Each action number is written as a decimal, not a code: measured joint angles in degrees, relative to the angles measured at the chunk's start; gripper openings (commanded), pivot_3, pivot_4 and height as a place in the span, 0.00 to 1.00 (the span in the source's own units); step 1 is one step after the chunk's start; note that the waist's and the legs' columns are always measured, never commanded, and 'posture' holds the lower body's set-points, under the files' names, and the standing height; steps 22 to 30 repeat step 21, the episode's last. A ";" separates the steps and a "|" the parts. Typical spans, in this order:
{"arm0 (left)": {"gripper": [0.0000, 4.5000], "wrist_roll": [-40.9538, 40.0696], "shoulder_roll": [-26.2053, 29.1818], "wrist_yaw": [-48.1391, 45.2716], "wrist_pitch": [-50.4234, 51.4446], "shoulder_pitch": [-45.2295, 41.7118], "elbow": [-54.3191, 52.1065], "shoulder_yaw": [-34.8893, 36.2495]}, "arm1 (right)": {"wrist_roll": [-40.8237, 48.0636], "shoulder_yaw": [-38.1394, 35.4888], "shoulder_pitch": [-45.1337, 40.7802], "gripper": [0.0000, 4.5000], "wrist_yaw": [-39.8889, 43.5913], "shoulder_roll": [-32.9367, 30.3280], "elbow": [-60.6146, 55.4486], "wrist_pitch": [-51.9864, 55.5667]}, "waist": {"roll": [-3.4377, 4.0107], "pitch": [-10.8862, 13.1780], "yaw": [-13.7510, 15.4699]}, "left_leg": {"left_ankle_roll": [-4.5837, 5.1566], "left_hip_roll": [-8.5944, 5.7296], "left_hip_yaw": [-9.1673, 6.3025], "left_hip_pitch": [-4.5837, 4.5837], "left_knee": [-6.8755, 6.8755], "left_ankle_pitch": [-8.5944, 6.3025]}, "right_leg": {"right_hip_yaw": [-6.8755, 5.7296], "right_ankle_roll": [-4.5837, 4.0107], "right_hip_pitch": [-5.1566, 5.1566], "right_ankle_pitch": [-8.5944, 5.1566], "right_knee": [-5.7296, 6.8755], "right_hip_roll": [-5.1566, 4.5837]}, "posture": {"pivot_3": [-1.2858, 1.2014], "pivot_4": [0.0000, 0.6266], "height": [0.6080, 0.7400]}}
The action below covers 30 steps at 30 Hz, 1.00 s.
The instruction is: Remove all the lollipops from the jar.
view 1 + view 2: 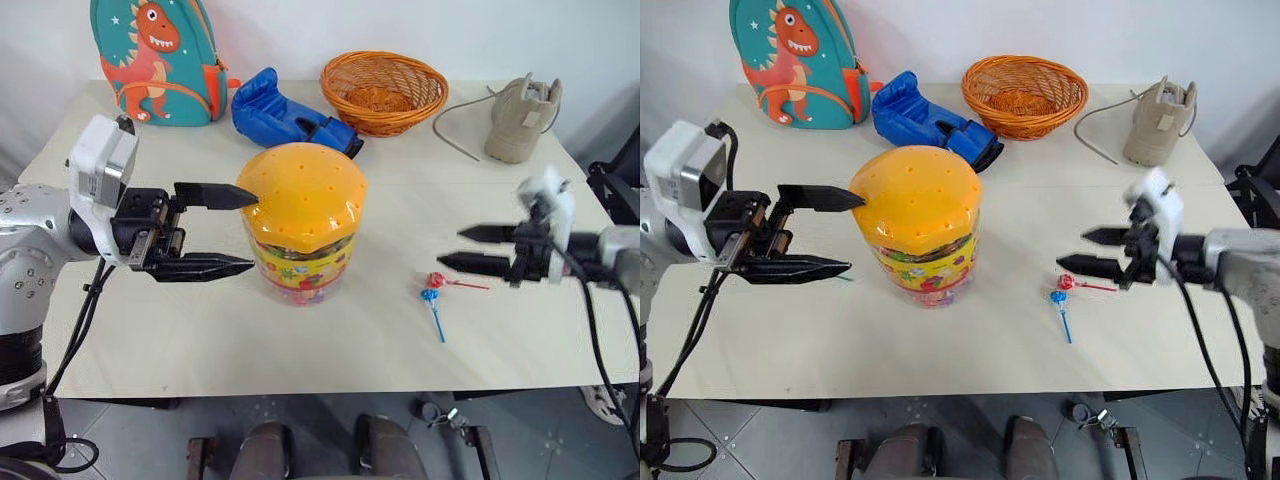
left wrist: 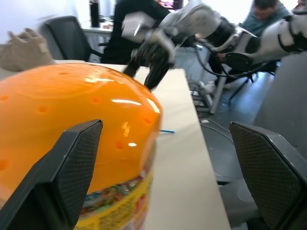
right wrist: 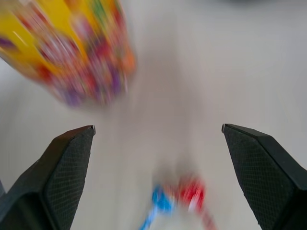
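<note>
The jar (image 1: 303, 225), a clear tub with a wide orange-yellow holed lid, stands upright mid-table. My left gripper (image 1: 252, 232) is open just to its left, one fingertip at the lid's edge and the other lower, short of the tub's wall. Two lollipops lie on the table right of the jar: a red one (image 1: 436, 281) and a blue one (image 1: 429, 296) with a blue stick. My right gripper (image 1: 452, 246) hovers open just right of and above them, nothing between its fingers. The right wrist view shows both candies (image 3: 192, 194) below the spread fingers.
Along the back of the table sit a dinosaur backpack (image 1: 160, 60), a blue boxing glove (image 1: 290, 115), a woven orange basket (image 1: 384, 90) and a beige bag (image 1: 522, 118) with a cord. The left wrist view shows people and chairs beyond the table's right edge.
</note>
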 measured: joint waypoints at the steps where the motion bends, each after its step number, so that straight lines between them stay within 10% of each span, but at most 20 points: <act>1: 1.00 0.06 0.05 -0.49 -0.27 0.04 1.51 0.86 | 0.13 -0.14 0.06 0.99 1.83 0.38 -0.58 -3.23 | 0.00 0.00 -0.04 | 0.00 -0.01 0.01 0.00 0.00 0.00 | 0.00 0.00 0.00 0.00 0.00 0.00 | 0.52 0.24 1.00; 11: 1.00 9.44 4.72 -6.09 -13.01 9.43 20.86 10.14 | -9.49 8.07 6.22 0.99 19.21 -0.44 4.72 -29.34 | 0.00 0.00 -0.39 | 0.00 0.01 0.11 0.01 -0.01 0.00 | 0.00 0.00 -0.02 0.00 -0.02 0.02 | 0.52 0.24 1.00; 30: 1.00 13.01 6.33 -8.07 -18.31 15.82 28.17 14.80 | -12.38 8.94 4.00 0.99 21.79 -0.51 11.48 -34.67 | 0.00 0.00 -0.34 | 0.00 0.02 0.10 0.02 -0.01 0.00 | -0.01 0.00 -0.02 0.00 0.00 -0.01 | 0.52 0.24 1.00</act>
